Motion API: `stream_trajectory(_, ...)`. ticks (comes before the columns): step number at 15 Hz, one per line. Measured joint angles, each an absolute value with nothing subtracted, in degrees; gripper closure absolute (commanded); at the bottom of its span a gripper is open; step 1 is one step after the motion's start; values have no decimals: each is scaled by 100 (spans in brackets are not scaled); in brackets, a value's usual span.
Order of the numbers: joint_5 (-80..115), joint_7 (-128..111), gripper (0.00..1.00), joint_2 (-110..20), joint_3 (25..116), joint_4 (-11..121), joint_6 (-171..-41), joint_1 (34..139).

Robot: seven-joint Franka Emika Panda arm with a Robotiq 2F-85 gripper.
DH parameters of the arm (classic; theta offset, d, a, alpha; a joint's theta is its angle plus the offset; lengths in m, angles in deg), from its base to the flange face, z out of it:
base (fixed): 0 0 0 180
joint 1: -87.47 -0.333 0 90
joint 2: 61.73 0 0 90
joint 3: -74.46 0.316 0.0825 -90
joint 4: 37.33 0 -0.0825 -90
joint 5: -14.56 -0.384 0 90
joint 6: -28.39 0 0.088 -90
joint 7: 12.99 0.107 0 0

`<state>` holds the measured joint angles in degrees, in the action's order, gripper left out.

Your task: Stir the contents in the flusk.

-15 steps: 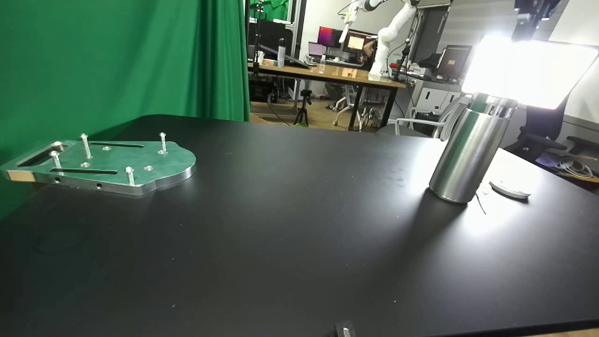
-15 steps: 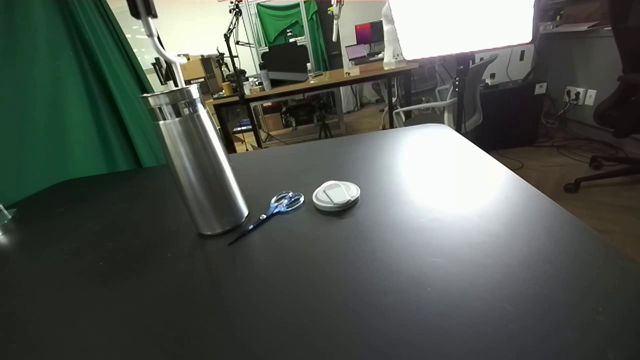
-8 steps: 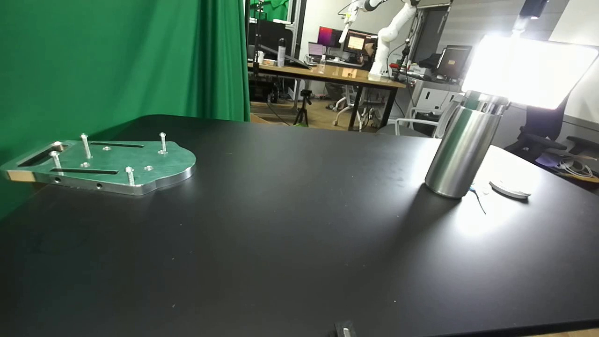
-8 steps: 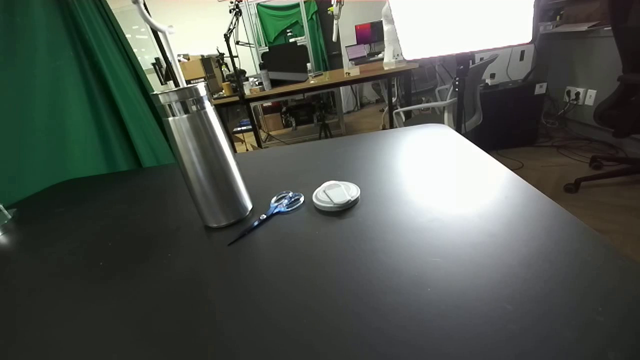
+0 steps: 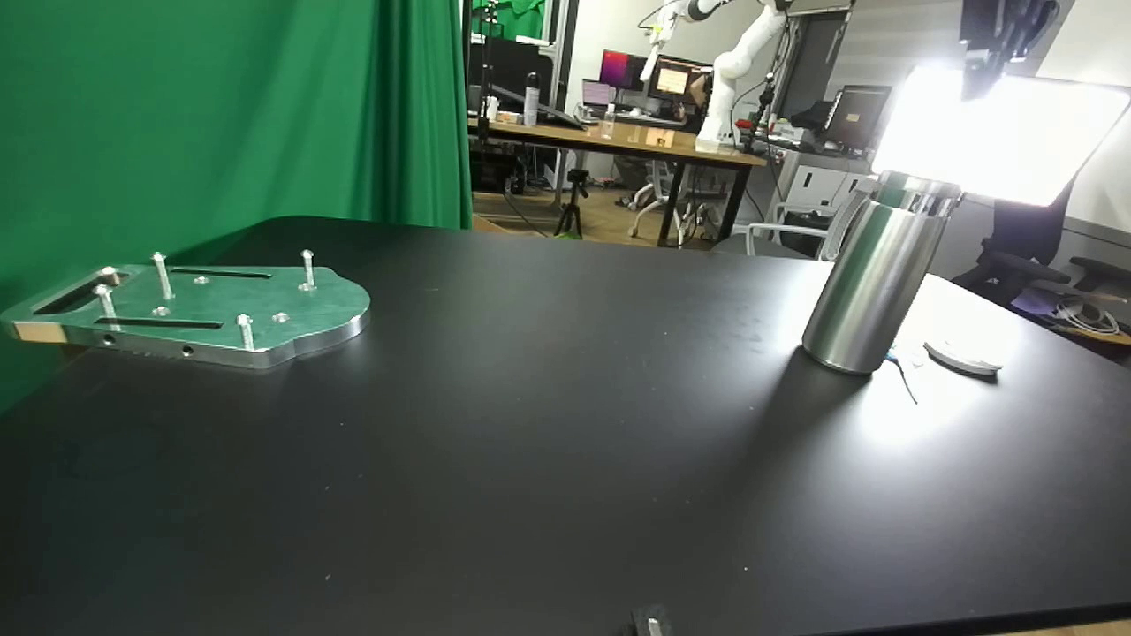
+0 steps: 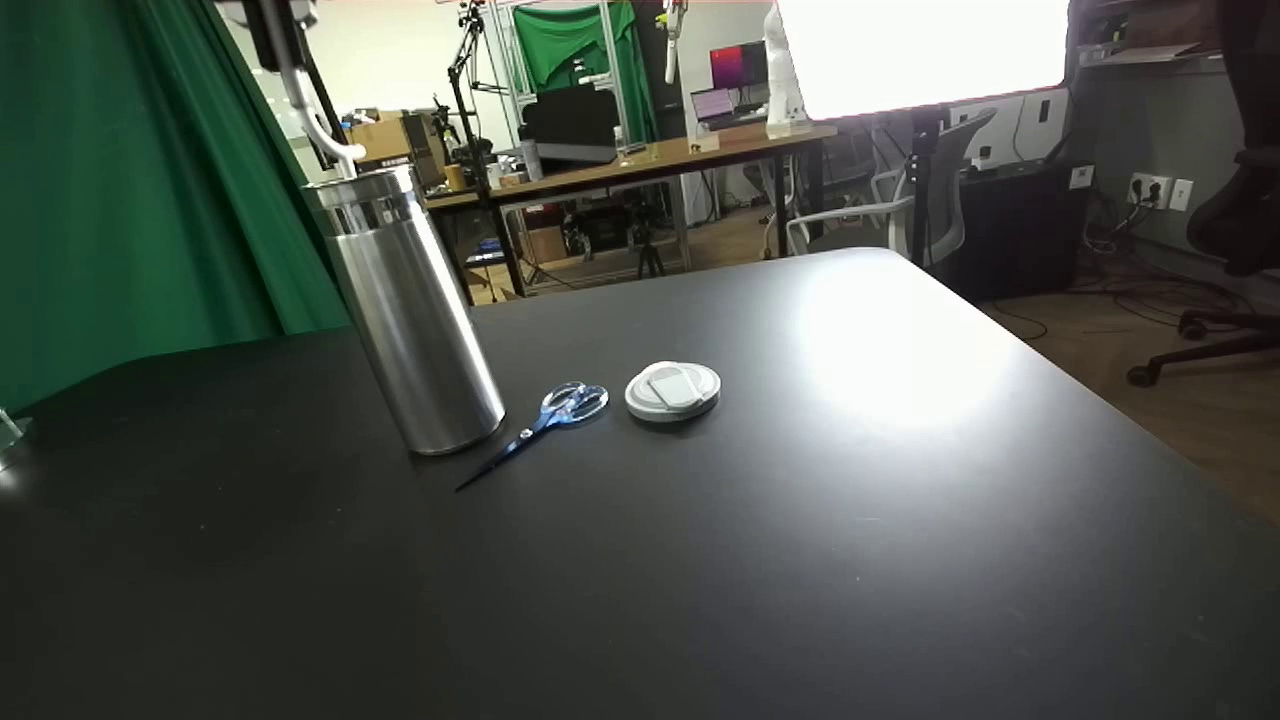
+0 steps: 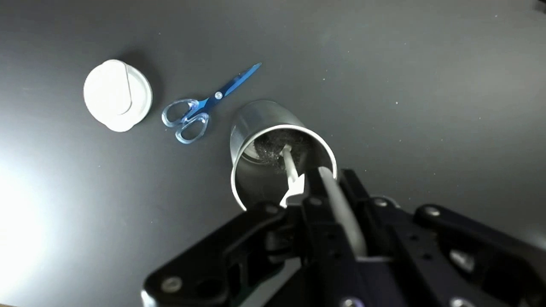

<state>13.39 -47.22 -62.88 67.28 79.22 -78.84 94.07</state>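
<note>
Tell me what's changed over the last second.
The hand, gripping the white stirrer, rose, then came down, dipping it deeper into the flask. The flask shifted slightly away from the camera in both exterior views. The scissors and lid stayed put.

Black nearly all over, the robot's gripper point(image 7: 332, 181) shows narrow, straight-sided fingers point(image 7: 319, 217) in the wrist view, flanked by broader linkage bars point(image 7: 219, 245) with rounded ends. Round screw heads point(image 7: 431, 211) stud the dark surface — some bright silver, others dull grey — and small dark spots point(image 7: 331, 236) dot the black. A silvery metal piece point(image 7: 462, 260) glints on one side, set amid the darker parts. Blur softens the nearest areas. In both exterior views, the robot appears as dark, hard-edged hardware point(image 5: 985, 35), its finer details too small to tell.
</note>
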Motion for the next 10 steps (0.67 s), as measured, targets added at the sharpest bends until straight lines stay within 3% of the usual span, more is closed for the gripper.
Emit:
stream_trajectory(6,1341,-4709,96,-5747,6731,7915,-7985,9408)
stream_trajectory(7,1341,-4707,60,-5690,6732,7910,-7990,9409)
stream_trajectory(8,1341,-4707,60,-5656,6734,7891,-7990,9410)
stream_trajectory(10,1343,-4701,49,-5641,6734,7868,-7990,9414)
